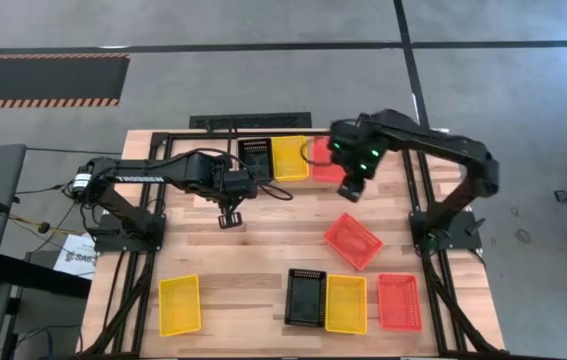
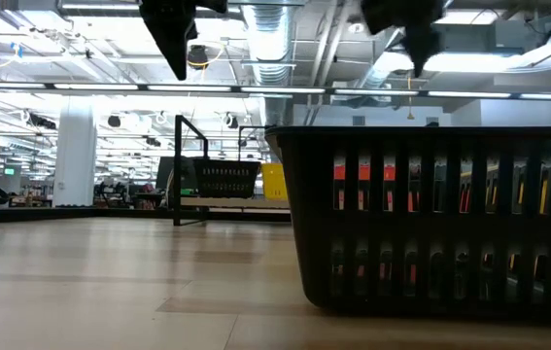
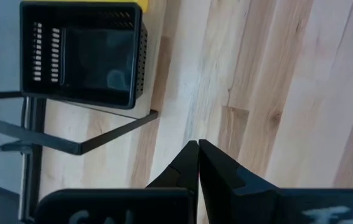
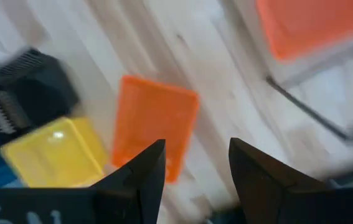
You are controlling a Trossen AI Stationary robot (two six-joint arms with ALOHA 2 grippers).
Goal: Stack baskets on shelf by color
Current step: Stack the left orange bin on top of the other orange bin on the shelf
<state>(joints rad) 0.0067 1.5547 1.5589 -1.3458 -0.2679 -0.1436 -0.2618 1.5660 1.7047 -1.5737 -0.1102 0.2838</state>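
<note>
three baskets on the shelf, five on the worktop

the low black metal-rod shelf at twelve o'clock holds a black mesh basket, a yellow one and a red-orange one, long axes twelve-to-six. the right gripper, fingers apart, hangs beside the red-orange one. the left gripper, fingers together, hovers over bare wooden worktop. a loose red-orange basket lies skewed, ten-to-four.
</note>
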